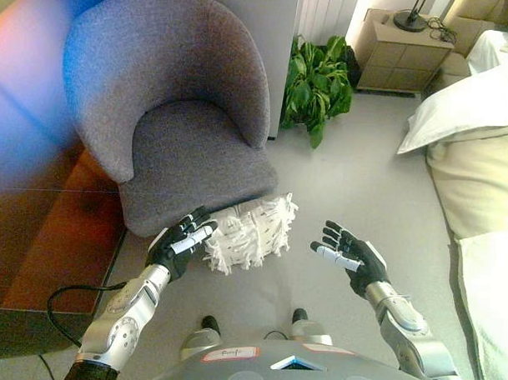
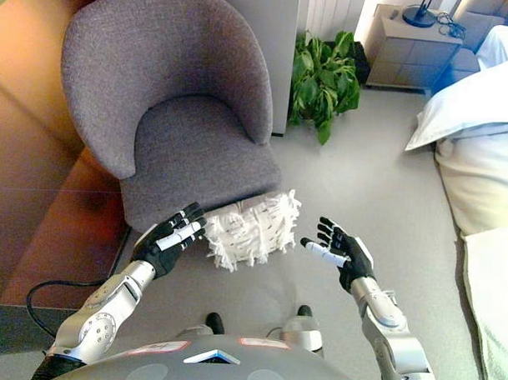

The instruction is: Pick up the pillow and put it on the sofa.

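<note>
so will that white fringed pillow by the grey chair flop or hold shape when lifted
The white fringed pillow looks plump and soft, so it will probably sag a little yet keep its shape. It is likely light for its size. Its loose tassels may snag on fingers or drag on the floor.

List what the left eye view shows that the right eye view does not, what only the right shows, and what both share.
Only the left eye view: the bed's cream side runs further into frame, and more of the headboard shows at top right.

Only the right eye view: nothing that stands out.

Both: the grey chair, the white fringed pillow on the floor at its front edge, the left hand open by the pillow's left end, the right hand open and apart from it, the plant and nightstand, a small dark item on the nightstand, left of the lamp.
</note>
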Motion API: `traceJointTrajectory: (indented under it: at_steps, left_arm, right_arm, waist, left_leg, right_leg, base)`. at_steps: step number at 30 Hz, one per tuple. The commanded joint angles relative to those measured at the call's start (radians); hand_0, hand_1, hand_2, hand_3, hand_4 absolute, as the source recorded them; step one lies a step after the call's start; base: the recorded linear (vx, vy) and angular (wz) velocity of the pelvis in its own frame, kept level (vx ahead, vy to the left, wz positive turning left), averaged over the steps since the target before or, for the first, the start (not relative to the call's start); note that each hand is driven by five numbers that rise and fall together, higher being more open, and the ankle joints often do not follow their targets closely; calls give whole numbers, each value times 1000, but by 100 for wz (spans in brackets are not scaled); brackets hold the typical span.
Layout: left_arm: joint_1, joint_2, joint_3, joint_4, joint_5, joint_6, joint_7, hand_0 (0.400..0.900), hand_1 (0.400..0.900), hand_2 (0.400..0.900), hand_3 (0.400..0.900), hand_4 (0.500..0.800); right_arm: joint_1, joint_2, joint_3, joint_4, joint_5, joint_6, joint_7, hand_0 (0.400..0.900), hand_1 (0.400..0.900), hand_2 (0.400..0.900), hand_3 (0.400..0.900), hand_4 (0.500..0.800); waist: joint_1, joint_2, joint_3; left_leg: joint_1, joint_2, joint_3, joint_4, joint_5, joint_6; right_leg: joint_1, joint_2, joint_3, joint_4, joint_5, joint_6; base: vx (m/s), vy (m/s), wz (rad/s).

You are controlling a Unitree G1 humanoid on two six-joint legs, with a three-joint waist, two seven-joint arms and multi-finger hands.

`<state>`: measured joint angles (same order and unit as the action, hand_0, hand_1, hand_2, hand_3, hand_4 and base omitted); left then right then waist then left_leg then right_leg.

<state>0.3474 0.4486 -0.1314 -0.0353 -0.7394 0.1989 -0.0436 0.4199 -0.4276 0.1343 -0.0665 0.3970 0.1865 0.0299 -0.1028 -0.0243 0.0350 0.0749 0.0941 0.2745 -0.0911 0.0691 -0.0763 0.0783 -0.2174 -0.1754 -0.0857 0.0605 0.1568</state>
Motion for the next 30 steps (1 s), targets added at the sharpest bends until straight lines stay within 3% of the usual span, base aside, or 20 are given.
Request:
traceJointTrajectory:
  at_steps: [1,3,5,30]
  left_arm:
    - [-95,13,86,-45,42,-93,-3,900,900,900,900,800]
    - [-91,15,89,-44,36,-87,-50,900,900,900,900,800]
    - [-92,15,80,-47,33,-103,-57,900,900,900,900,800]
    - [-75,12,82,-64,12,-107,-43,900,900,900,900,800]
  right_arm:
    - [-91,-24,-32,-85,-1,-91,-1,900,900,900,900,800]
    - [-90,-24,-33,-85,-1,-95,-2,900,900,900,900,800]
    - [-93,-24,-27,-84,-1,-96,-7,900,900,900,900,800]
    - [-78,-27,-30,-88,-1,-107,-12,900,900,900,900,800]
  waist:
    - [34,-9,8]
    - [37,-9,7]
    - [37,-9,7]
    - [38,-11,17]
  left_leg:
    - [64,35,33,25,-74,21]
    - [62,35,32,25,-74,20]
    - [61,35,32,25,-73,20]
    - [45,53,38,38,-67,13]
  right_leg:
    - [-41,8,-59,1,64,13]
    - [-40,7,-63,0,63,13]
    - [-39,8,-62,-1,63,13]
    - [-41,30,-53,-2,44,-4]
  base:
    - [0,0,0]
    - [-4,0,3]
    - [0,0,0]
    - [6,-16,0]
